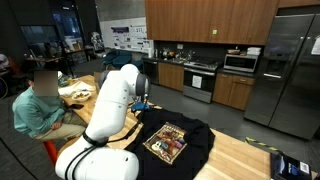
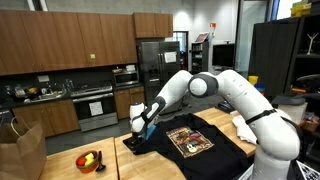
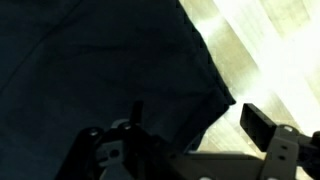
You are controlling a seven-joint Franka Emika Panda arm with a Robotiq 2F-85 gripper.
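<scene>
One claw (image 2: 140, 128) hangs low at the left in an exterior view, near the bench's (image 2: 60, 162) far edge and just over the left end of a black T-shirt (image 2: 190, 145). The shirt lies flat, print upward, and nearly all of it stretches away rightward from the claw. In the wrist view the fingers (image 3: 258, 122) stand wide apart, holding nothing. The left one is over dark cloth, the right one over bare wood, and the shirt's edge slants between them.
</scene>
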